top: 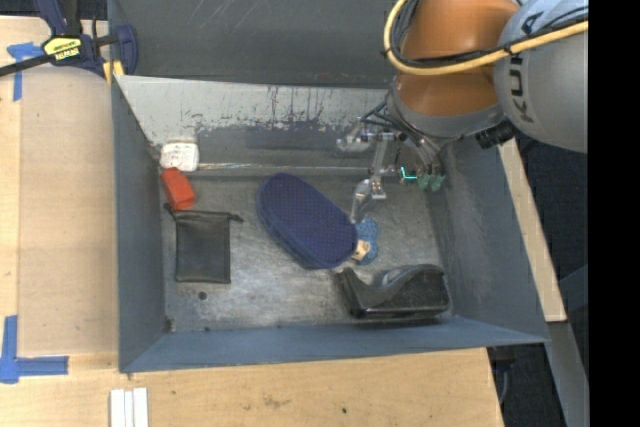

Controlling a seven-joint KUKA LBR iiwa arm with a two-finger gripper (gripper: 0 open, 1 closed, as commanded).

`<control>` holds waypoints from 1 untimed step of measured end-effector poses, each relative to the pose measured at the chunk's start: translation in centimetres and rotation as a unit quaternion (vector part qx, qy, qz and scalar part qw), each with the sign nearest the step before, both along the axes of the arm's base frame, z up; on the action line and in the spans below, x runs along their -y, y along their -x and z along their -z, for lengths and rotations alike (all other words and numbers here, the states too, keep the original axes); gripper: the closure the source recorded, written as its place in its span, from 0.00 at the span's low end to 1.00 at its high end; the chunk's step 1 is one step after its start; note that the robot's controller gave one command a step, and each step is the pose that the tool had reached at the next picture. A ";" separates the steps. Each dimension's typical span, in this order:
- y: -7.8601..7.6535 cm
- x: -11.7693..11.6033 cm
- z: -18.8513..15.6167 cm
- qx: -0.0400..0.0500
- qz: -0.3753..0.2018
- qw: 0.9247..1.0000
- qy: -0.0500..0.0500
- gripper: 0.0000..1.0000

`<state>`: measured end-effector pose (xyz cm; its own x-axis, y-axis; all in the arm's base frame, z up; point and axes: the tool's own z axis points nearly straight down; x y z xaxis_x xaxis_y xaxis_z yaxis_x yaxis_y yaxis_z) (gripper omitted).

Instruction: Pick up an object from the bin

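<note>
One end effector, blue case beside

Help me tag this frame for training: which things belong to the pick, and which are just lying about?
In the job: gripper; blue oval case nearest it; small blue-and-tan piece beside the case; grey bin.
Lying about: white block; red block; dark pouch; black object.

We see the dark blue oval pouch covering part of a small blue-and-tan thing; print on the white tag is too small for us to read.
</note>
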<state>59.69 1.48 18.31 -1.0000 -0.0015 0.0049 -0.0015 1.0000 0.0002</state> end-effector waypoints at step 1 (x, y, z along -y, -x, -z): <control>0.6 -3.3 10.4 0.008 -0.135 0.991 0.003 0.00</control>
<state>59.08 4.74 7.94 -0.9631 -0.2690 -0.0094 -0.2689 0.9631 -0.0072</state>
